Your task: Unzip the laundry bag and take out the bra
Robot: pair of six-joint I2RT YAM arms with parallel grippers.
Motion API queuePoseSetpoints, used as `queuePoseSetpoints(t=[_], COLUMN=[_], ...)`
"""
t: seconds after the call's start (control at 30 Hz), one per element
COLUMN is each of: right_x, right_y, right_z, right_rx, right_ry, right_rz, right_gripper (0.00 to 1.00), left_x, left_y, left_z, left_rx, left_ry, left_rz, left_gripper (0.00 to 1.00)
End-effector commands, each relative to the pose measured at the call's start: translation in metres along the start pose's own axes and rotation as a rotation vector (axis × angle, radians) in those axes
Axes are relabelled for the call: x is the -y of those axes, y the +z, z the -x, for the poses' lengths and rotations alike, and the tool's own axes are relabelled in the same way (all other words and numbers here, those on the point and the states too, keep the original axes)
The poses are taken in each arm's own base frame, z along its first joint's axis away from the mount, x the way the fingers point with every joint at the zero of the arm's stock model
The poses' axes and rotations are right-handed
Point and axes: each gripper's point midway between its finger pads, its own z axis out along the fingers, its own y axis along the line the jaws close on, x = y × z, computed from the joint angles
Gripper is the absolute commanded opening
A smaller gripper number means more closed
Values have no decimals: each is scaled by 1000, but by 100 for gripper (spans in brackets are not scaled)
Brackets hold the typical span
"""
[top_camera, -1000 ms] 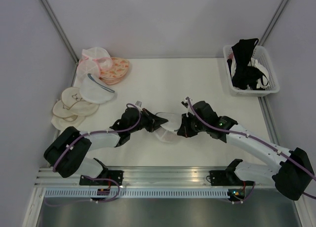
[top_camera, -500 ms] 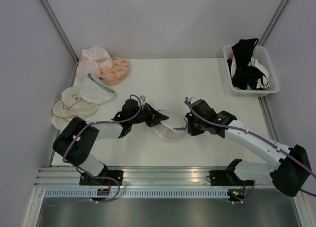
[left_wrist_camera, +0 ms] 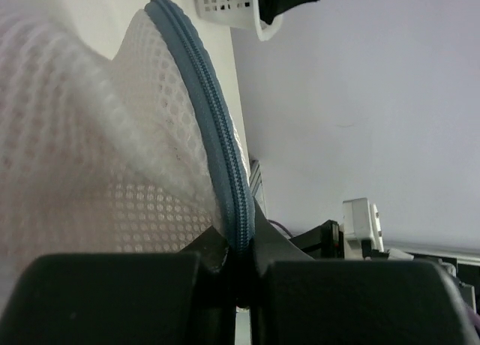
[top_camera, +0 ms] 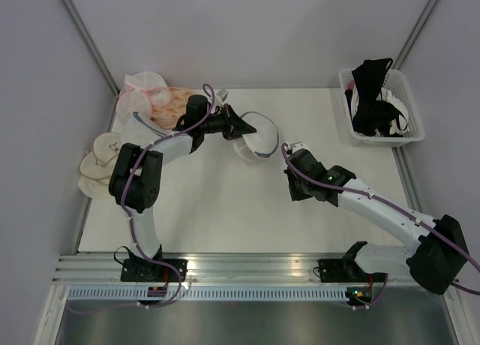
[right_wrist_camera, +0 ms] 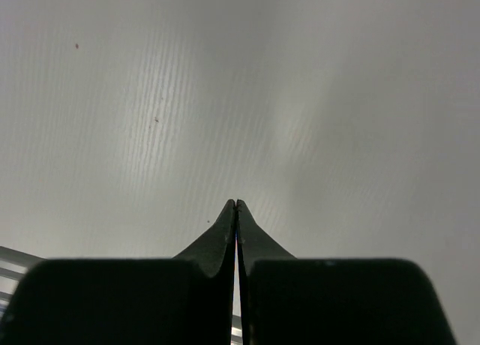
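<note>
The laundry bag (top_camera: 257,137), a white mesh dome with a grey-blue zipper rim (left_wrist_camera: 217,139), hangs lifted over the back middle of the table. My left gripper (top_camera: 241,125) is shut on that rim; in the left wrist view the two fingers (left_wrist_camera: 240,244) pinch the zipper band between them. The bra shows only as a faint pink tint through the mesh (left_wrist_camera: 52,142). My right gripper (top_camera: 294,186) is shut on nothing, its tips (right_wrist_camera: 237,204) pressed together above bare table, apart from the bag and nearer the front.
A white basket (top_camera: 386,140) with black bras stands at the back right. At the back left lie a pink mesh pouch (top_camera: 141,90), an orange patterned bra (top_camera: 171,99), another white mesh pouch (top_camera: 139,139) and cream padded cups (top_camera: 101,163).
My left gripper has swung the laundry bag from the table's middle up and toward the back. The right gripper has come off the bag and stayed near the middle.
</note>
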Motion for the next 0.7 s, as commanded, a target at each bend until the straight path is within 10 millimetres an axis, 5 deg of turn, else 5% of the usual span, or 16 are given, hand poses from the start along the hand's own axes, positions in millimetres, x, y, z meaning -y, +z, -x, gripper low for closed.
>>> queuePoseSetpoints(t=[0.0, 0.13, 0.17, 0.27, 0.47, 0.67], right_x=[-10, -16, -19, -24, -53, -74], right_y=[-9, -7, -6, 6, 27, 34], right_z=[25, 36, 43, 46, 40, 35], right_rx=[116, 180, 214, 228, 174, 163], right_ry=[26, 33, 34, 38, 40, 44], right_rz=[56, 92, 106, 137, 341, 480], right_gripper=[0, 9, 33, 63, 64, 60], left_x=[13, -13, -18, -37, -70, -91], left_y=[-1, -7, -8, -15, -25, -24], left_z=[-16, -33, -38, -61, -93, -96], left_rx=[-87, -123, -132, -200, -280, -282], left_ry=[79, 46, 40, 1, -51, -123], left_rz=[-50, 22, 34, 39, 26, 21], left_gripper=[4, 2, 2, 2, 2, 2])
